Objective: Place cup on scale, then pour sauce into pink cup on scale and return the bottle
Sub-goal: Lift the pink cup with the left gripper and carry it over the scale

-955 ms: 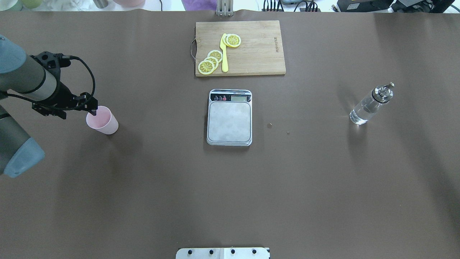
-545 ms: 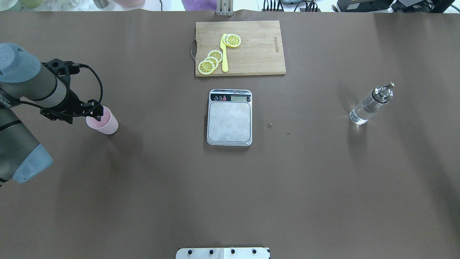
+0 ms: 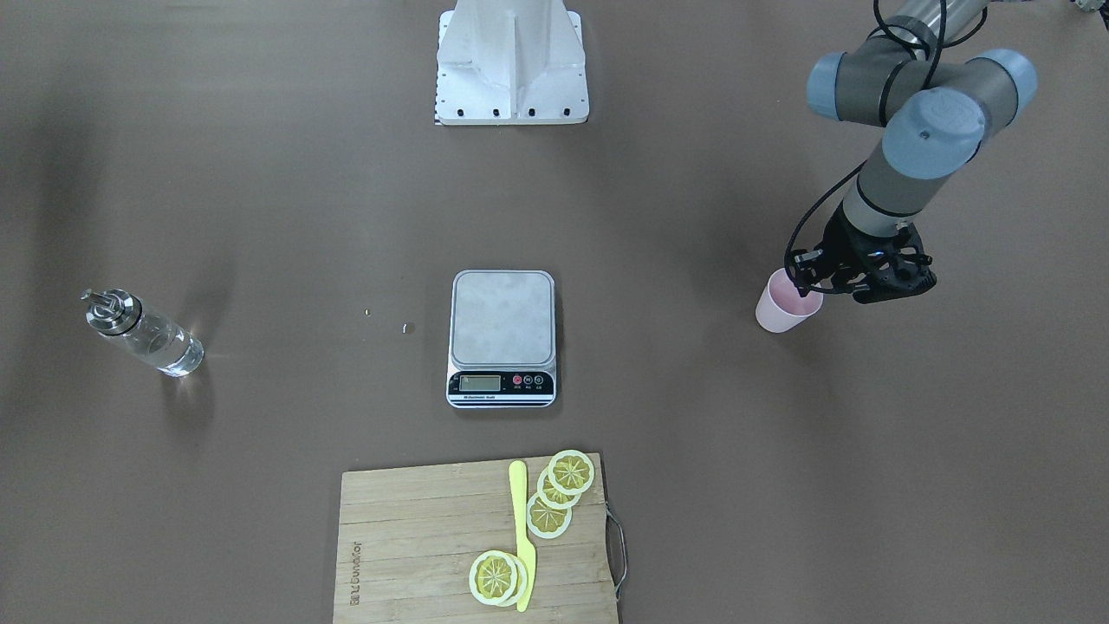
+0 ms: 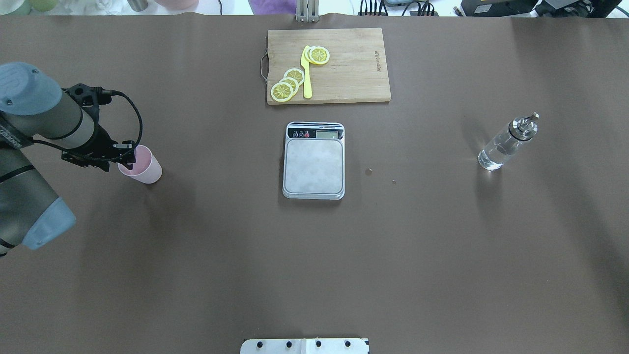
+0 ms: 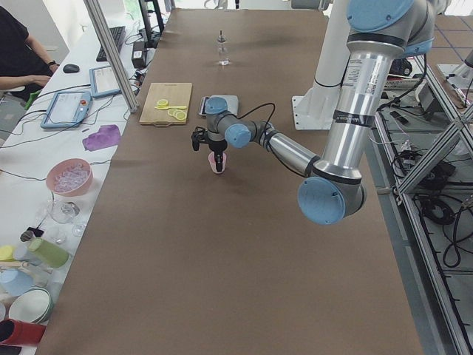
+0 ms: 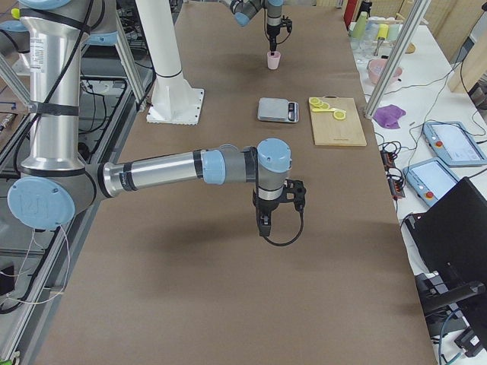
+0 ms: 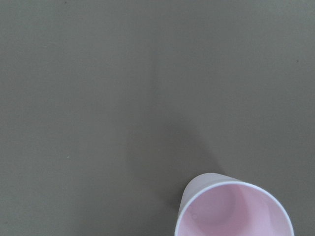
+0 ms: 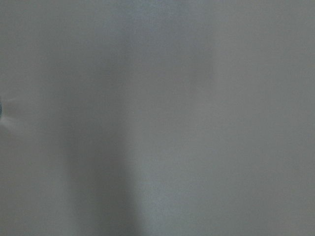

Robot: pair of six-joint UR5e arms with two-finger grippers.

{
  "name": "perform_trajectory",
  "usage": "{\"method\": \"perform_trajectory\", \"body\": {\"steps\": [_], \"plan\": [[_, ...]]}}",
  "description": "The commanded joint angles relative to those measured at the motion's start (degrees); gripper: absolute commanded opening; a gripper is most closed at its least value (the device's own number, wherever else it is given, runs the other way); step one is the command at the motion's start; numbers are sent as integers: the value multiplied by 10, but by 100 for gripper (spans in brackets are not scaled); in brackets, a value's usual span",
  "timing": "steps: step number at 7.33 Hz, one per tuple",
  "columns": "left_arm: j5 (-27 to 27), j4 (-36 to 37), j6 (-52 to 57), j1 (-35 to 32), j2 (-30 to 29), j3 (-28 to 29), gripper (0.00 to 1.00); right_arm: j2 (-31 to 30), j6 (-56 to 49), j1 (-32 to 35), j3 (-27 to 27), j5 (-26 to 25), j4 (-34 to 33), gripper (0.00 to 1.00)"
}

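The cup (image 4: 143, 168) stands upright, mouth open to the ceiling, on the brown worktop (image 4: 221, 246) at the robot's left end, and it has not yet reached the scale. The left end effector (image 4: 129, 157) hangs directly over the part of the rim nearest its own arm, fingertips pointing down at the cup's wall. The fingers straddle that wall and have not yet pinched it, and the gripper is about half open and still closing. The wrist camera catches only the pink mouth in its lower corner, with no fingers in sight.

The scale (image 4: 313, 164) lies well apart from the cup, toward the middle of the worktop on the robot's right, its steel platform bare. The carry looks set to run sideways across open brown surface, with the cup's long axis kept vertical. The left arm is plainly the nearer one.

The bottle (image 4: 505, 144) waits far off at the opposite end. The right end effector (image 6: 264, 226) hangs over bare worktop, and its opening cannot be judged.
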Motion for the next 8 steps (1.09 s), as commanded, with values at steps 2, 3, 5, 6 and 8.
{"method": "perform_trajectory", "body": {"steps": [2,3,5,6,8], "plan": [[0,0,-2,1,-9,8,21,0,0,1,0,0,0,100],[0,0,-2,0,-11,9,0,3,1,0,0,0,0,100],[-2,2,-1,0,-11,8,0,3,1,1,0,0,0,100],[-5,10,1,-5,-10,-15,0,3,1,1,0,0,0,100],[-45,103,5,-55,-50,-51,0,3,1,0,0,0,0,100]]}}
